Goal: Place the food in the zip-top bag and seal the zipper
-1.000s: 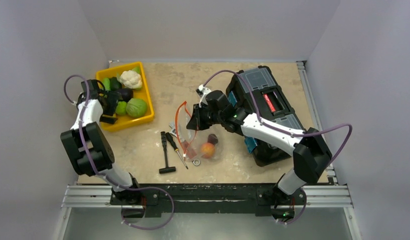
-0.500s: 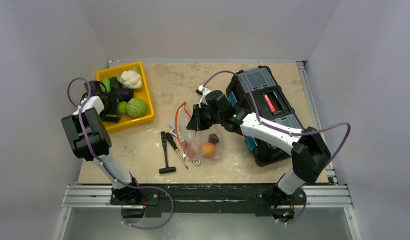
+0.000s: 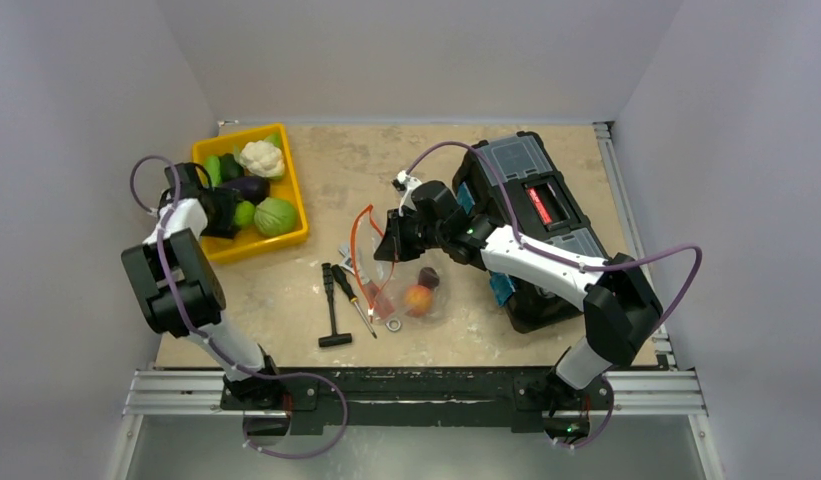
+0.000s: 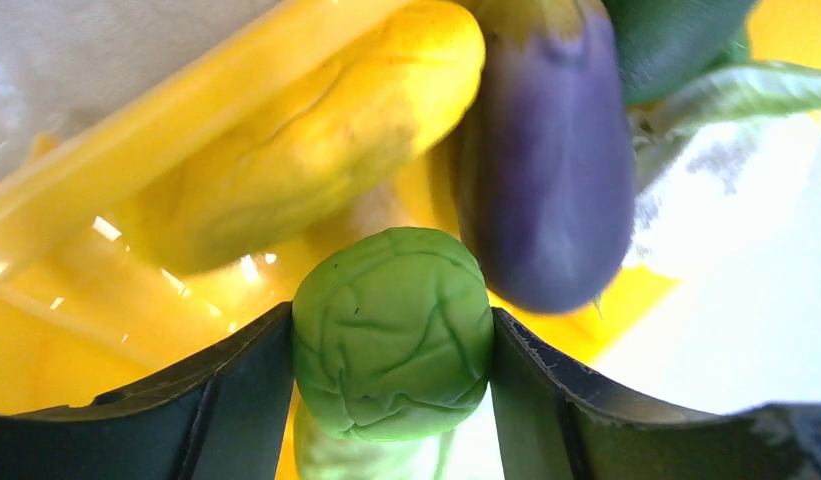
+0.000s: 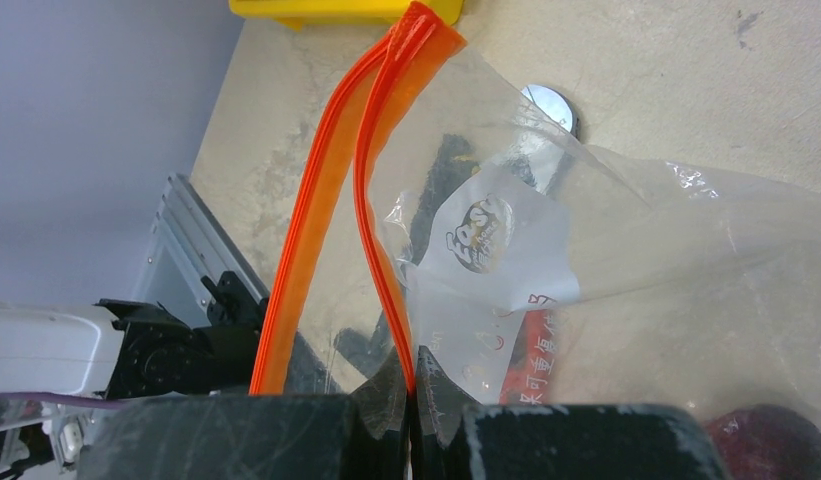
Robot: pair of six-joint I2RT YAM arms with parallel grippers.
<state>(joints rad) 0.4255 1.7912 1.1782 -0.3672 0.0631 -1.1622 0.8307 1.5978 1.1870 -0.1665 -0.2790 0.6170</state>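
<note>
Far left: my left gripper (image 3: 224,212) is down inside the yellow tray (image 3: 286,232), jaws partly closed with both pads pressed against a small green piece (image 4: 391,335). I judge it held, ready to lift. Eggplant (image 4: 546,170) and yellow piece (image 4: 316,130) lie just behind it, not yet bagged.

Centre: the zip-top bag (image 5: 636,260) lies on the table. Orange ball (image 3: 417,299) and a dark round piece (image 3: 426,277) are already inside.

My right gripper (image 5: 411,400) is pinched fully shut on one lip of the orange zipper (image 5: 316,230), lifting it so the mouth gapes for loading.

Label patch (image 5: 486,240): round logo, possibly "Easy"; red Chinese characters below, unreadable.

Right: black toolbox (image 3: 531,215), its red strip illegible.
</note>
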